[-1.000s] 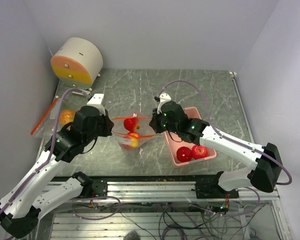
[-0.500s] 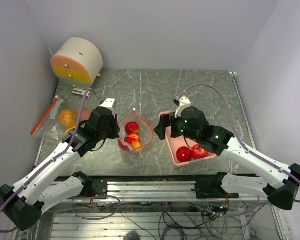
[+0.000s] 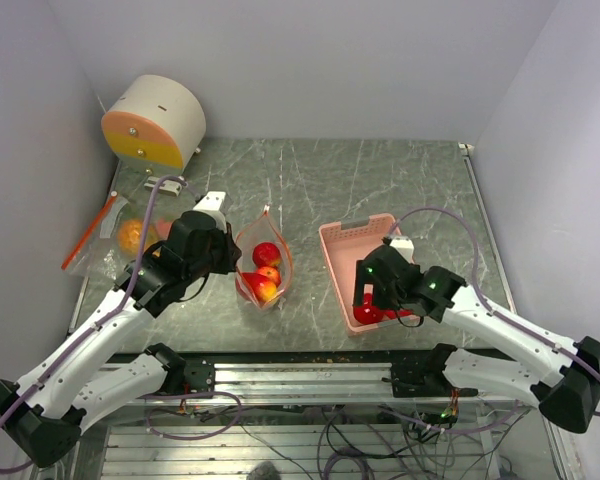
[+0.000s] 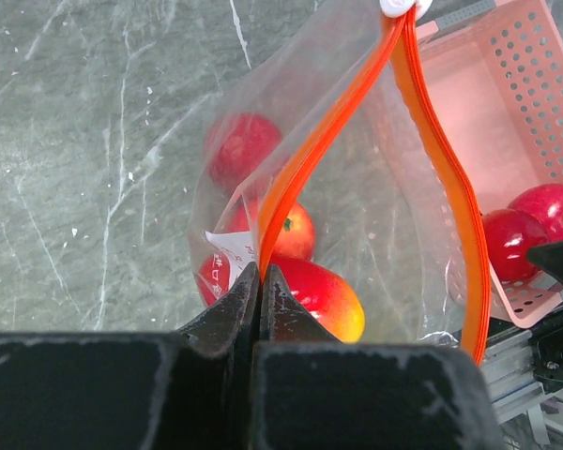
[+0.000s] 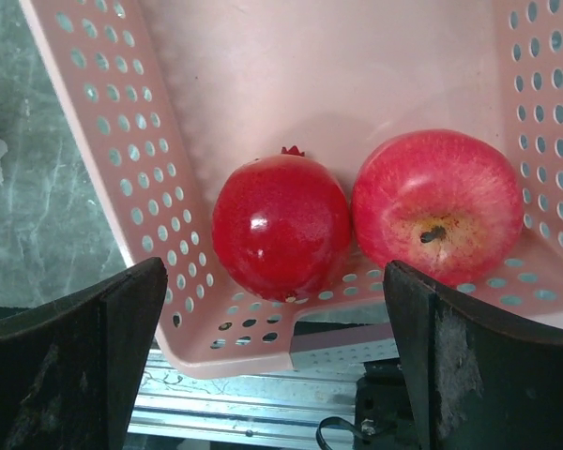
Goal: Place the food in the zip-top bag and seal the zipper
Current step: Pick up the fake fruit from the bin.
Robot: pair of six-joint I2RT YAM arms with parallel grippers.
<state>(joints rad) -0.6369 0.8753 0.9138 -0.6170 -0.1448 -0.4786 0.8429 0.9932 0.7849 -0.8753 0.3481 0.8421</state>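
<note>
While the zip-top bag [image 3: 263, 262] already holds what looks like three pieces of food [image 4: 324, 298] (glare on the plastic makes the count unsure), two more are left in the pink basket [image 3: 342, 248]: a pomegranate-shaped one [image 5: 280, 228] and an apple [image 5: 438, 206], touching each other at the near wall. The orange zipper [image 4: 441, 178] is unsealed. So this is partway through, with two transfers plus sealing to go.

The left gripper [image 4: 260, 277] is clenched on the bag's rim at one zipper strip, keeping the bag upright on the table [image 3: 310, 180]. The right gripper [image 5: 277, 349] hangs released, jaws wide, over the two fruits and holding nothing.

A second ago the right gripper was at the bag mouth, stretching it wide. It has since let go and moved to the basket, and the mouth has narrowed.
</note>
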